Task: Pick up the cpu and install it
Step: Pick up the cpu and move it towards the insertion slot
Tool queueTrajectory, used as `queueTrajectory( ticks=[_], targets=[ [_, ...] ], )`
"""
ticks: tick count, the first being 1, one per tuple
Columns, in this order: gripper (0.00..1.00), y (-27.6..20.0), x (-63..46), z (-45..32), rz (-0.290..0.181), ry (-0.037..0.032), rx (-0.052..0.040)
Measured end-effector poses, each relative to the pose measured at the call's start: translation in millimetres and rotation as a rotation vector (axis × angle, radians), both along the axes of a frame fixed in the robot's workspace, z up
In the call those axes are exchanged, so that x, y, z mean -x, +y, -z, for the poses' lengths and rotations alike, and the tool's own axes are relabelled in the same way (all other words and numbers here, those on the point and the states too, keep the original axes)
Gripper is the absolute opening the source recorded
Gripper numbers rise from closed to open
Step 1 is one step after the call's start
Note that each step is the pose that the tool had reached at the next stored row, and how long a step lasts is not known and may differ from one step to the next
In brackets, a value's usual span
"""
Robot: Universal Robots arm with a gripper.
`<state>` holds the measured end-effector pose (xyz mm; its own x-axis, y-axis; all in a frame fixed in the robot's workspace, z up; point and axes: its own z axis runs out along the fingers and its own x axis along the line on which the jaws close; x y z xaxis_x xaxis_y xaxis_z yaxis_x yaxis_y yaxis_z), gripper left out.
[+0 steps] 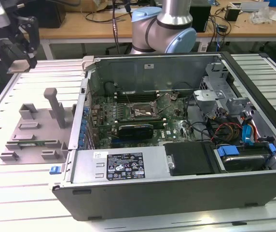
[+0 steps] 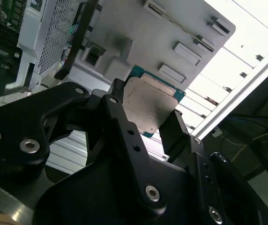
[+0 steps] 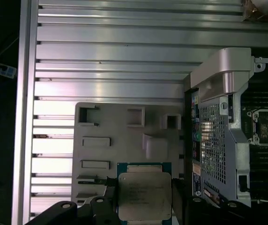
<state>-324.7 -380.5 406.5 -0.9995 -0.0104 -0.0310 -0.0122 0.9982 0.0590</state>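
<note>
The cpu (image 3: 144, 194), a flat square chip with a dull silvery top on a green edge, is clamped between my black fingers (image 3: 107, 186). In the second wrist view the cpu (image 2: 150, 105) sits tilted in my gripper (image 2: 145, 115), which is shut on two of its opposite edges. In the exterior view my gripper (image 1: 21, 50) hangs high above the table at that view's far left, beyond the grey fixture tray (image 1: 34, 130), with the pale cpu (image 1: 20, 66) under it. The motherboard's open socket (image 1: 140, 112) lies inside the computer case (image 1: 176, 195).
The grey fixture tray (image 3: 124, 136) lies on the slatted aluminium table (image 3: 110, 56) beside the open case's metal wall (image 3: 218, 136). A black expansion card (image 1: 134, 129) sits just in front of the socket. Cables and drive bays (image 1: 234, 130) fill the case's right side.
</note>
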Motion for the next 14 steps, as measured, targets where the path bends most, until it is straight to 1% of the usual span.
queueTrajectory(
  ticks=[2, 7, 9, 12, 14],
  targets=[
    [0.55, 0.0, -5.1, 0.0, 0.0, 0.0, 0.0],
    [0.55, 0.0, -29.4, 0.0, 0.0, 0.0, 0.0001],
    [0.55, 0.0, -34.4, 0.0, 0.0, -0.0001, 0.0],
    [0.55, 0.0, -48.7, 0.0, 0.0, 0.0, 0.0001],
    [0.55, 0.0, -54.1, 0.0, 0.0, 0.0, 0.0]
  ],
)
